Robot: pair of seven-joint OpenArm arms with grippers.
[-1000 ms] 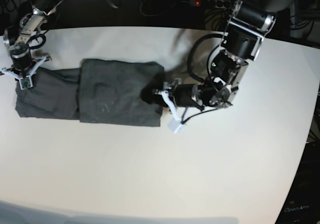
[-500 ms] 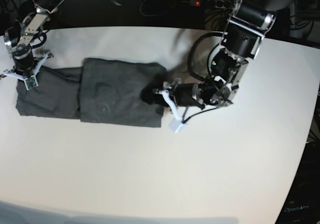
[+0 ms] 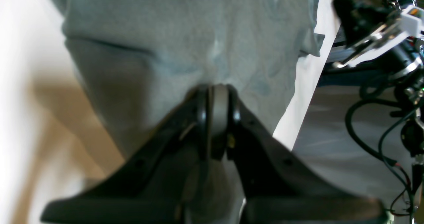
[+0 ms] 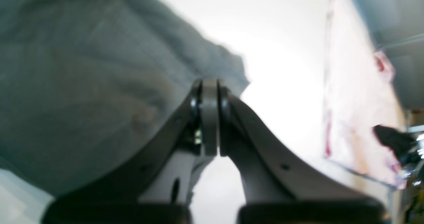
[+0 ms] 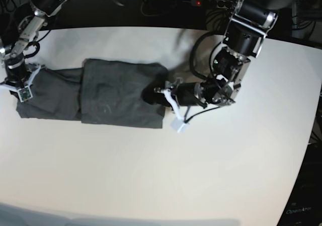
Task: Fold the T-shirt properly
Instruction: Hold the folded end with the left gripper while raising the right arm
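The T-shirt (image 5: 100, 97) lies as a long band on the desk (image 5: 166, 180). The left gripper (image 5: 157, 96) and right gripper (image 5: 21, 85) each have jaws closed at opposite ends, the right one raised above the cloth and holding nothing.

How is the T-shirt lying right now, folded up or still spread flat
Partly folded. The T-shirt lies as a long strip on the table, with one layer doubled over its middle and a single layer showing at one end.

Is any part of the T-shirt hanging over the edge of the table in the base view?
No: the T-shirt lies wholly on the table, with bare tabletop showing on every side of it.
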